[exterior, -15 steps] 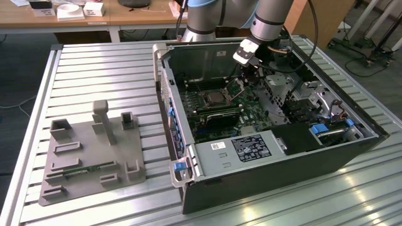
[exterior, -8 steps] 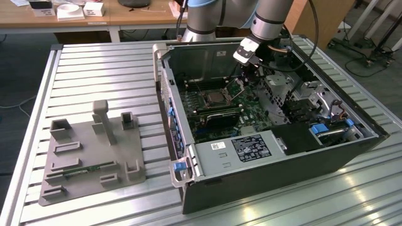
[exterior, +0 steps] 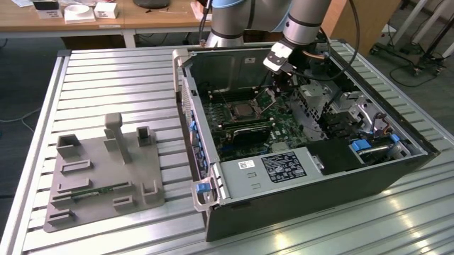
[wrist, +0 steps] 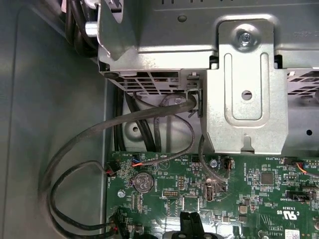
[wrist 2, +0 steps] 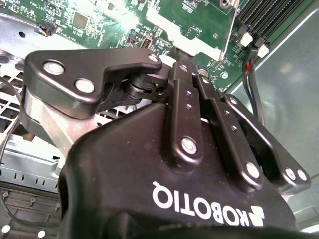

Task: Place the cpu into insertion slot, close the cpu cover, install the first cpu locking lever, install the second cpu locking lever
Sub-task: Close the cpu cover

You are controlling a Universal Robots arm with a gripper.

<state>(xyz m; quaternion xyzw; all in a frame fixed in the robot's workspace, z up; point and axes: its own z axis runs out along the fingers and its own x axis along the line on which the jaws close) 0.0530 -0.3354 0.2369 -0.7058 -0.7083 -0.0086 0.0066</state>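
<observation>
Deep inside the open computer case (exterior: pixel 312 204) sits the gripper (exterior: pixel 282 85), and it's clenched: in the second wrist view its fingers (wrist 2: pixel 185 99) run together to a point right at the edge of the cpu cover (wrist 2: pixel 162 25). Is that thin plate nipped between the tips? Can't tell from here. The cover stands tilted up, touching the gripper's tip. Just below the gripper, toward the exterior view's left, the cpu (exterior: pixel 246 110) lies in the insertion slot (exterior: pixel 231 112), uncovered, with green board (exterior: pixel 284 130) all around it.
</observation>
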